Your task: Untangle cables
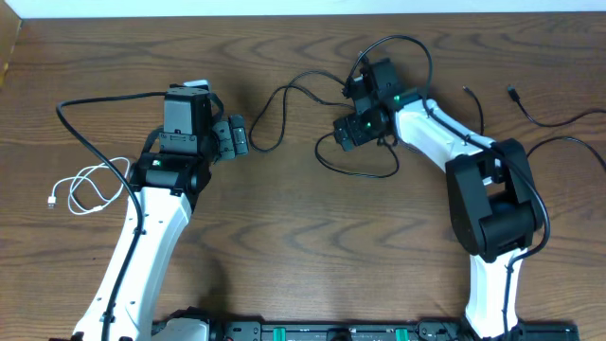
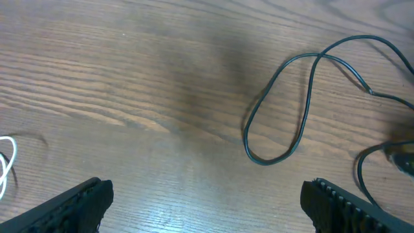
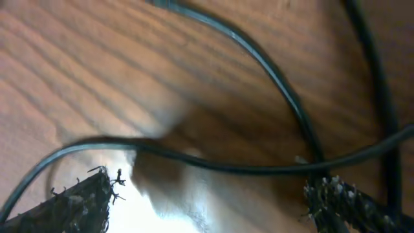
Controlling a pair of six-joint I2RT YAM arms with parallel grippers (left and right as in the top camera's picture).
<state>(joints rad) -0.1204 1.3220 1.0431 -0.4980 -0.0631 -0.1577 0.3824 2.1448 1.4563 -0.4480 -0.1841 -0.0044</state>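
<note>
A long black cable [image 1: 294,88] loops across the middle of the table between the two arms. Both wrist views show it: one narrow loop [image 2: 278,103] well ahead of my left gripper [image 2: 207,204], and one strand [image 3: 194,162] crossing just beyond the tips of my right gripper [image 3: 210,204]. My left gripper [image 1: 237,137] is open with only bare wood between its fingers. My right gripper [image 1: 346,131] hangs low over the tangle, open and holding nothing. A white cable [image 1: 85,185] lies coiled at the far left, and its edge [image 2: 6,162] shows in the left wrist view.
Another black cable with a small plug [image 1: 512,93] lies at the right, behind the right arm's base [image 1: 492,204]. The wooden table's [image 1: 312,256] far edge runs along the top of the overhead view.
</note>
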